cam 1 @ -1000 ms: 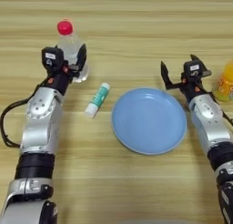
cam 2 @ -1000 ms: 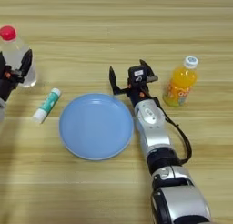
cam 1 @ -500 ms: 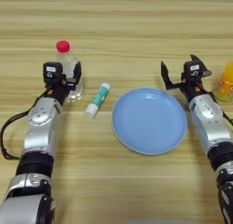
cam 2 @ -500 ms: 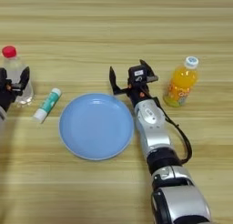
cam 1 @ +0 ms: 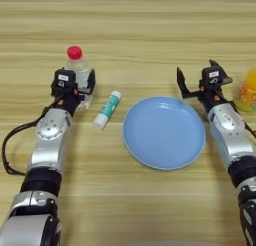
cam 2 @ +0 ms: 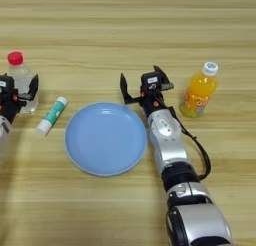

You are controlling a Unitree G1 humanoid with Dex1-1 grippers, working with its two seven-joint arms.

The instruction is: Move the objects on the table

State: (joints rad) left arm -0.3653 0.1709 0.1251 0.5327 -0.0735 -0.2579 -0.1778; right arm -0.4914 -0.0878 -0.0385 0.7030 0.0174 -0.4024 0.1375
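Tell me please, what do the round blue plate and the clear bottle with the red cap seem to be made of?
The round blue plate looks like smooth plastic or glazed ceramic: even colour, soft sheen, thin raised rim; which one stays open. The clear bottle with the red cap looks like thin transparent plastic, as the table shows through its body.

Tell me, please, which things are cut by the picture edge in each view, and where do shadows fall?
Left eye view: the orange drink bottle is cut by the right edge. Right eye view: the left gripper sits at the left edge, at the red-capped bottle. In both, soft shadows lie close under the plate.
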